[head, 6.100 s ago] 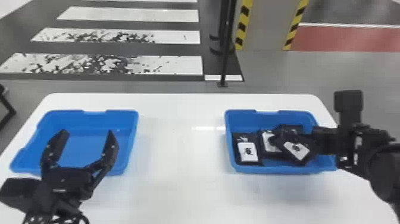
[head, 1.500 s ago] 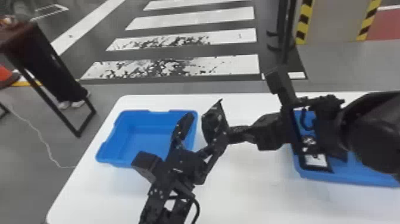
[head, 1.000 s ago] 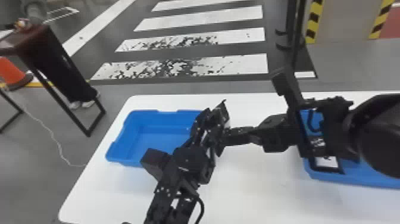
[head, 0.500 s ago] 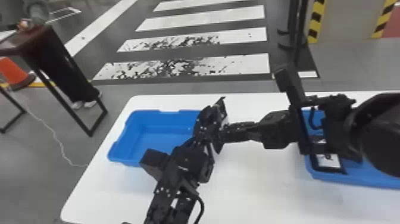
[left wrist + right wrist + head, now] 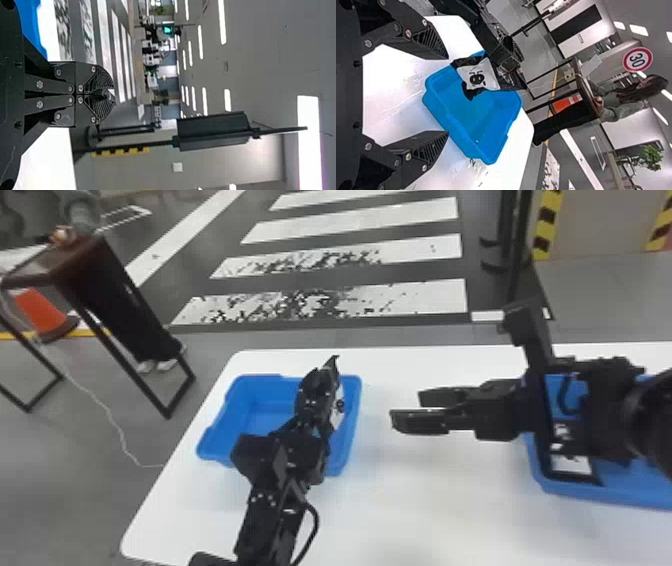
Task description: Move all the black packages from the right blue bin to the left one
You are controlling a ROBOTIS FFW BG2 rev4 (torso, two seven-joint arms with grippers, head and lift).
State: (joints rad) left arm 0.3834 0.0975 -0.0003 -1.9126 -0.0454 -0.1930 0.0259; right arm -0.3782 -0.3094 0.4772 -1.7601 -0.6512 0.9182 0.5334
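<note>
White table (image 5: pixel 400 515): spread out under both bins.
Right blue bin (image 5: pixel 600 494): partly behind the right arm, a white-labelled black package (image 5: pixel 573 465) in there.
Right gripper (image 5: pixel 407 409): between the bins, fingers wide apart, nothing between them!
Left gripper (image 5: pixel 317 394): clamped on a package, over the left bin.
Held black package (image 5: pixel 477 79): up at the side nearer the right bin.
Left blue bin (image 5: pixel 255 417): right beneath it.
Striped floor (image 5: pixel 350 302): beyond the table.

An orange cone (image 5: pixel 41 309) stands near a brown table (image 5: pixel 65 265), left of a white-striped crosswalk (image 5: pixel 360 221).
</note>
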